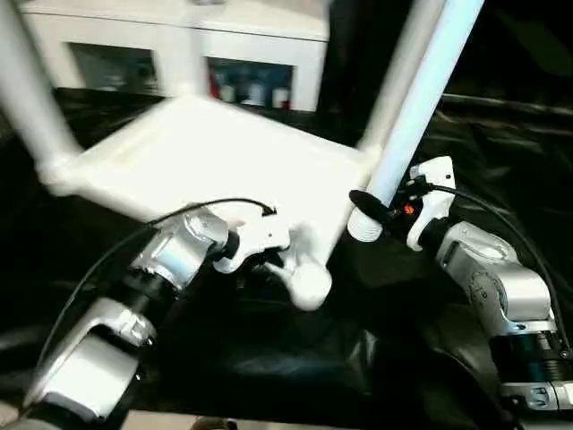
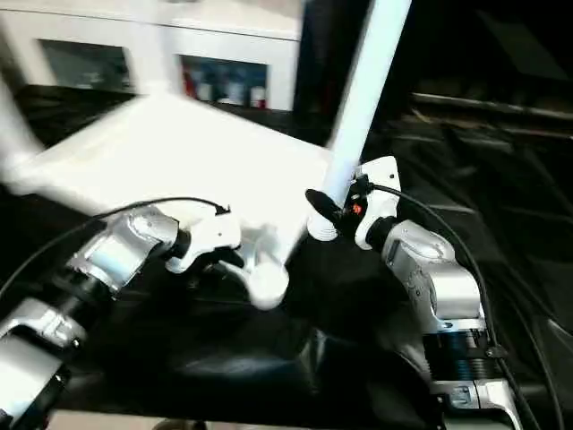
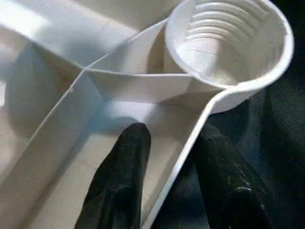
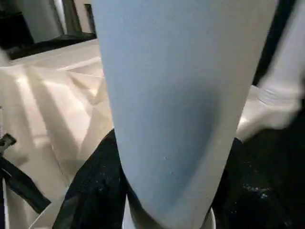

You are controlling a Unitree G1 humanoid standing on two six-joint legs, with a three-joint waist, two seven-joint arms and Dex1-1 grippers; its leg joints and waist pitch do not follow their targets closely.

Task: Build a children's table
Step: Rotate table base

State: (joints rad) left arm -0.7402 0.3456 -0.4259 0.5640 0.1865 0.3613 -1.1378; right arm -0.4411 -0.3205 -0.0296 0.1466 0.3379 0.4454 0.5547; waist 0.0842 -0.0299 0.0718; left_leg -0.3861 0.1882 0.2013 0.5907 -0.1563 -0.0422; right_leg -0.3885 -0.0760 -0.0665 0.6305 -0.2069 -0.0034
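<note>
Two grippers: we find one clamped on a table part, one still closing.
Left gripper [image 3: 167,186]: fingers are closing on the table top's [image 1: 224,161] rim wall, beside an empty threaded corner socket [image 3: 228,43].
Right gripper [image 1: 376,213]: closed around a loose leg [image 1: 421,107], its threaded end lowest.
Table top: upside down on the black work table [image 1: 295,358], three legs fitted.

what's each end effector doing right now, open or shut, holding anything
Left end effector: partly open, closing on the rim of the table top, one finger inside, one outside, beside the empty corner socket.
Right end effector: shut on a loose leg.
</note>
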